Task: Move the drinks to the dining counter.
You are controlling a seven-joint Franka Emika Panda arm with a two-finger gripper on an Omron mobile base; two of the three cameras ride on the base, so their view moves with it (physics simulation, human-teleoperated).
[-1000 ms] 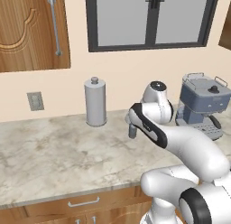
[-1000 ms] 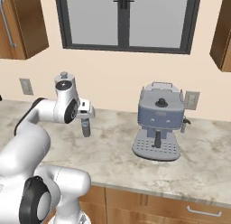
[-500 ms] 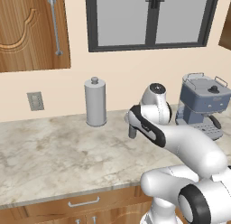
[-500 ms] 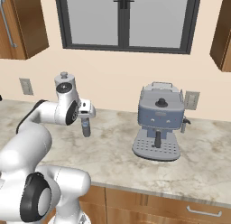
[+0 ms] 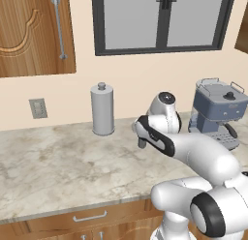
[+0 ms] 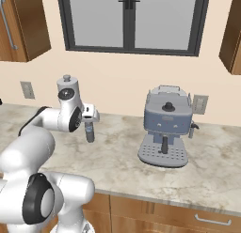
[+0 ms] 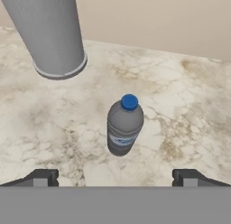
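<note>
A clear grey-blue water bottle (image 7: pixel 124 126) with a blue cap, one of the drinks, stands upright on the marble counter (image 7: pixel 180 105) in the hand view. It lies centred between and just ahead of my gripper (image 7: pixel 116 178), whose jaws are open and hold nothing. In the base views the gripper (image 5: pixel 142 143) (image 6: pixel 89 133) points down over the counter (image 5: pixel 58 166) below the window, right of the tall grey canister (image 5: pixel 102 110). The dining counter is out of view.
The tall grey canister (image 7: pixel 49 33) with a knob stands close behind and left of the bottle. A blue-grey coffee machine (image 6: pixel 165 128) sits on the counter to the right. Wooden cabinets (image 5: pixel 34 31) hang above on the left.
The hand has sunk very slightly toward the counter. Its jaws stay open.
</note>
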